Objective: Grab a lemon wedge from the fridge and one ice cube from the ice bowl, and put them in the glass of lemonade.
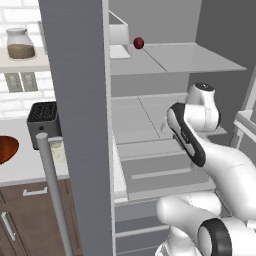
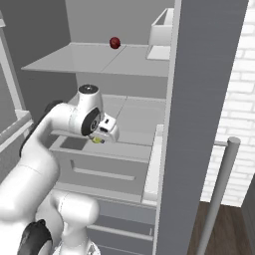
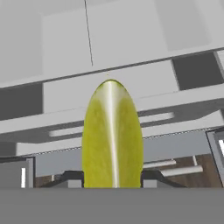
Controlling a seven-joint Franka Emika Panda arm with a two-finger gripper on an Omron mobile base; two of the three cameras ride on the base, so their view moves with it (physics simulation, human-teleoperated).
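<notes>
The fridge [image 1: 80, 125] stands open, and my arm reaches in over its pale lower shelves. In the hand view the bright yellow lemon wedge [image 3: 112, 135] stands upright between the two dark fingertips [image 3: 72, 177] of my gripper [image 3: 112, 178], which is shut on it. From the right base view the gripper [image 2: 99, 139] hangs just above the lower shelf with a bit of the lemon wedge [image 2: 97, 140] showing under the hand. On the counter left of the fridge, the reddish-brown ice bowl [image 1: 5, 147] is cut by the frame edge. The glass of lemonade [image 1: 58, 151] stands partly behind the door handle. No ice cube can be made out.
A small dark red fruit [image 1: 138, 43] and a white box [image 1: 119, 37] sit on the upper shelf [image 2: 94, 60]. The open door and its silver bar handle [image 1: 52, 190] stand between arm and counter. A black toaster [image 1: 42, 120] is behind the glass. A jar [image 1: 20, 45] rests on a wall shelf.
</notes>
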